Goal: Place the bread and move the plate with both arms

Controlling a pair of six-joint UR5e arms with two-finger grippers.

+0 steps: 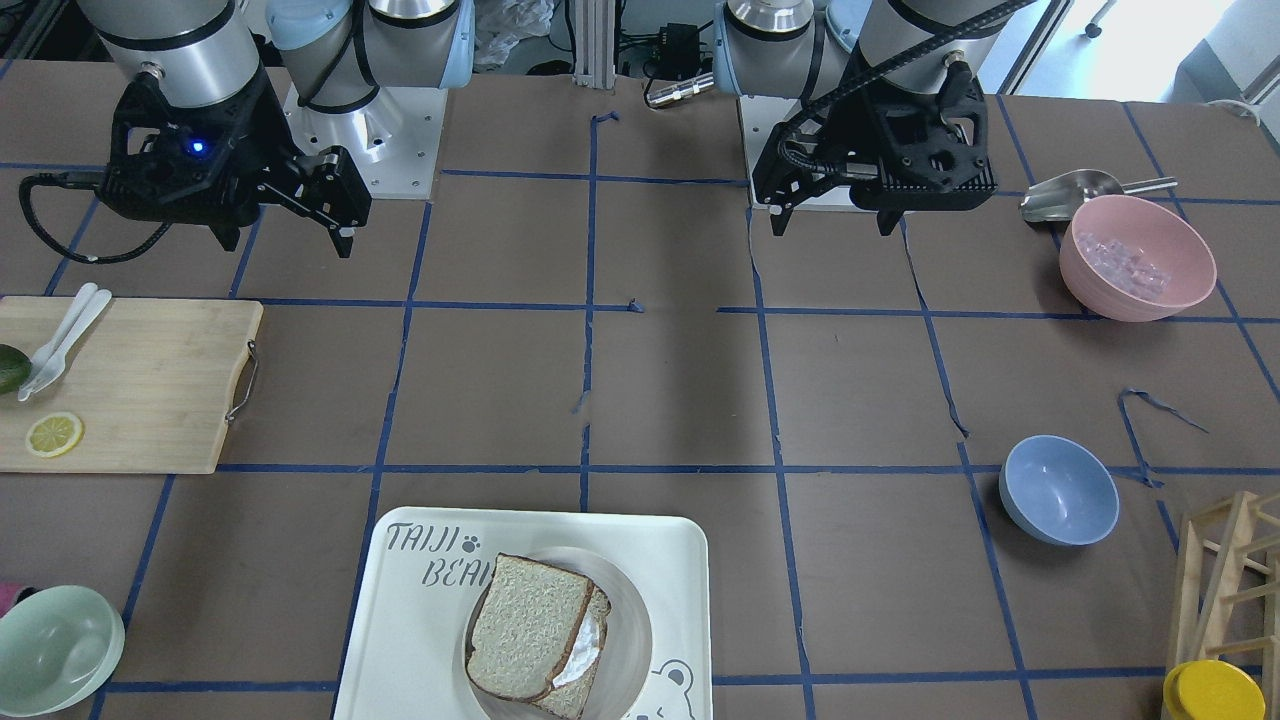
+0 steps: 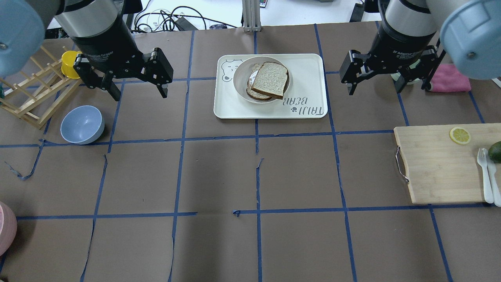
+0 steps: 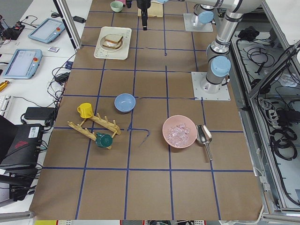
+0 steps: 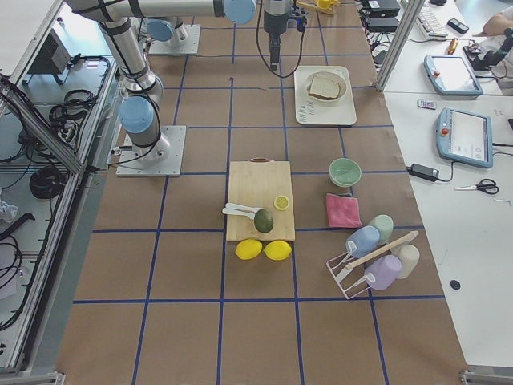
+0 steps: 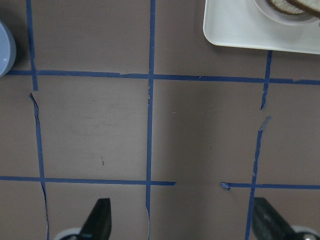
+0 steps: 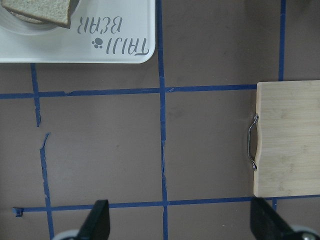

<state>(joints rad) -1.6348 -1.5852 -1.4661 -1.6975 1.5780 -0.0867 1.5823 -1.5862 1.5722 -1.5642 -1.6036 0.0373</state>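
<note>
The plain bread slice [image 1: 525,625] [image 2: 271,79] lies on top of the egg-bearing slice [image 1: 585,650] on the round off-white plate [image 1: 632,610] [image 2: 239,76]. The plate sits on the cream tray [image 1: 420,620] [image 2: 309,74]. My left gripper [image 2: 141,95] [image 1: 833,220] hangs open and empty above the table, to the left of the tray in the overhead view. My right gripper [image 2: 373,91] [image 1: 287,238] hangs open and empty to the tray's right. In the left wrist view, the left gripper [image 5: 182,220] shows with the tray corner [image 5: 235,30]. In the right wrist view, the right gripper [image 6: 181,220] shows with the bread's edge [image 6: 40,10].
A blue bowl [image 2: 82,124], a wooden rack [image 2: 27,98] and a yellow cup [image 2: 70,64] lie near my left arm. A pink bowl of ice [image 1: 1137,258] stands behind. A cutting board [image 2: 442,164] and a pink cloth [image 2: 450,78] lie near my right arm.
</note>
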